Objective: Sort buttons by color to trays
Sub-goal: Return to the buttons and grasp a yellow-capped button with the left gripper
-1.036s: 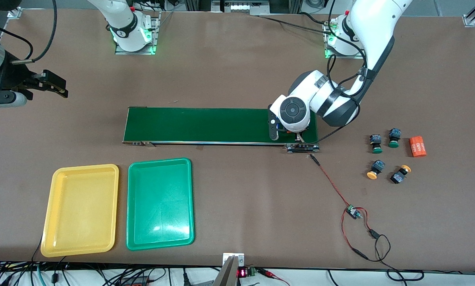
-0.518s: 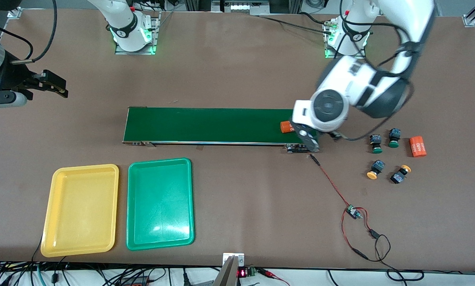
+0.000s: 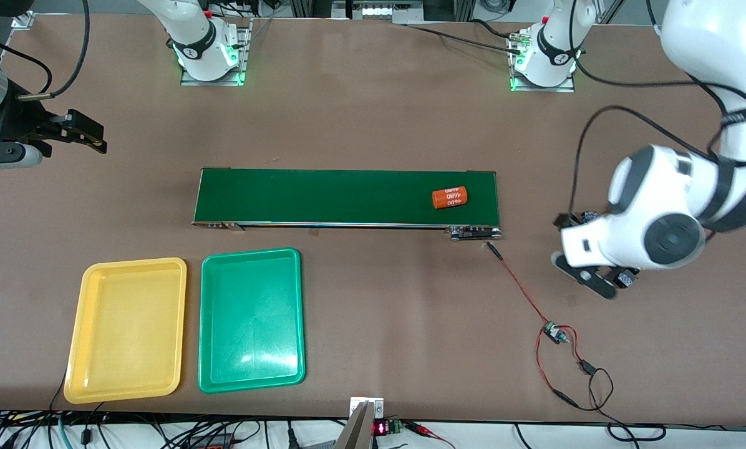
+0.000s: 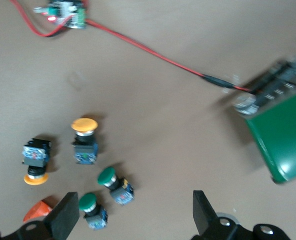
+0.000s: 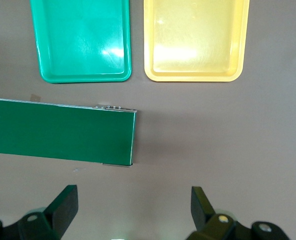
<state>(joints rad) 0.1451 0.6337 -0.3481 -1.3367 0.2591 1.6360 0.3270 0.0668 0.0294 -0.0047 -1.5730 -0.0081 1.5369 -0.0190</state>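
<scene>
1. Brown tabletop [image 3: 373,125] carries everything, and none of the sorting is done so far as the views show.
2. Dark-green conveyor belt [image 3: 323,197] lies across the middle, with one orange cylinder printed with white numbers [image 3: 450,197] resting on it near the left arm's end; that cylinder is no part of the sorting.
3. Shallow yellow plastic tray [image 3: 73,380] and shallow green plastic tray [image 3: 209,380] sit side by side, nearer the front camera than the belt, toward the right arm's end; both hold nothing.
4. Left gripper [image 4: 132,217] hangs over the button cluster at the left arm's end of the table, its fingers spread wide and holding nothing.
5. Right gripper [image 5: 132,210] waits over bare table by the belt's end, fingers wide apart and empty too.
6. Four small black-bodied push buttons lie close together on the table: two yellow-orange capped buttons [image 4: 84,140] and two green-capped buttons [image 4: 115,184]. All four are left to move, probably by way of the belt.
</scene>
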